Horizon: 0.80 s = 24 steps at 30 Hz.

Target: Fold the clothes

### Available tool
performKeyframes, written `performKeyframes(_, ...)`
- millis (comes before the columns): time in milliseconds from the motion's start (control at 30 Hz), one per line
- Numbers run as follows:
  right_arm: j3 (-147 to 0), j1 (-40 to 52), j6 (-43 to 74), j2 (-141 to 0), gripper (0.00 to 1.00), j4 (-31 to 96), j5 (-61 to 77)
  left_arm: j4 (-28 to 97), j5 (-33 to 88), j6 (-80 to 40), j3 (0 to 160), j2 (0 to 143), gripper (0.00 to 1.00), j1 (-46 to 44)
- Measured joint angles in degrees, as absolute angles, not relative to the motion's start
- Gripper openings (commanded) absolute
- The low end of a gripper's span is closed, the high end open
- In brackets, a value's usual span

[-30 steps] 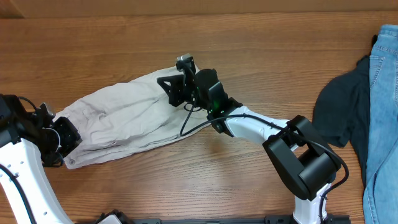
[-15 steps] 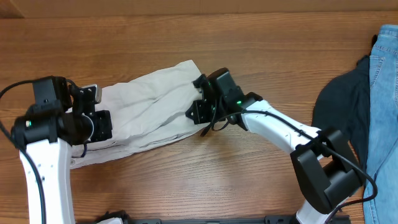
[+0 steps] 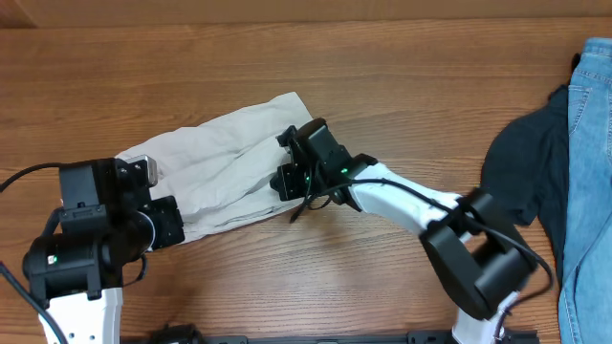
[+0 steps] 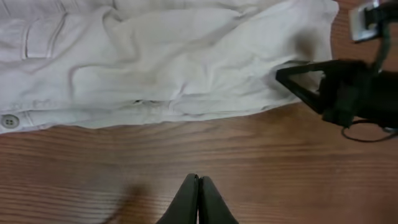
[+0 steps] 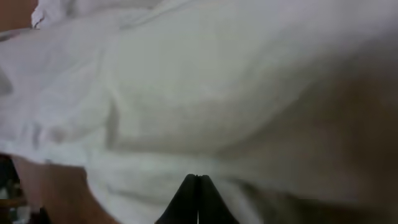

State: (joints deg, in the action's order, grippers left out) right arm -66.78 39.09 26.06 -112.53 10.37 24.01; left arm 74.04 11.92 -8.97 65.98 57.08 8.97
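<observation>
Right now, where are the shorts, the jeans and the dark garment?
shorts (image 3: 225,158), overhead view, middle of the cloth between the arms.
jeans (image 3: 588,191), overhead view, denim along the right edge.
dark garment (image 3: 521,167), overhead view, its middle, beside the jeans.

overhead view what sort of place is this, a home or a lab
Probably a robotics lab bench, not a home: left arm and right arm stand at a wooden table, beige shorts spread between them, a dark garment and jeans heaped at its right edge.

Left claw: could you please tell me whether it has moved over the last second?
Yes. The left claw has moved right, toward the dark garment, seen overhead.
</observation>
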Motion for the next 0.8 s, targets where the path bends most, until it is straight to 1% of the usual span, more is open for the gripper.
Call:
performKeyframes(133,-66.74,39.46,28.71,-117.01,0.04,7.07,24.86,73.67,11.68,-9.63,64.95,57.25,0.04,8.97)
performKeyframes(200,-66.72,39.9,29.34,-118.3,0.04,2.37,24.97,73.65,11.2,-10.02,64.95,57.28,0.04,8.97)
performKeyframes(267,-66.7,40.23,29.76,-119.0,0.05,-4.19,24.43,73.52,10.85,-10.22,64.93,57.28,0.04,8.97)
performKeyframes(367,-66.63,40.6,29.93,-119.87,0.07,-18.7,18.72,73.49,10.61,-10.41,64.88,57.28,0.04,8.97)
performKeyframes(467,-66.78,40.49,29.95,-120.55,0.07,-26.24,12.01,73.54,10.41,-10.41,64.86,57.28,0.05,8.97)
performKeyframes(600,-67.09,39.79,29.95,-120.77,0.07,-27.03,7.35,74.35,10.44,-10.41,64.86,57.28,0.07,8.97)
performKeyframes(800,-70.94,38.79,25.3,-120.84,0.05,-17.39,9.72,76.77,11.4,-10.44,64.86,57.28,0.09,8.97)
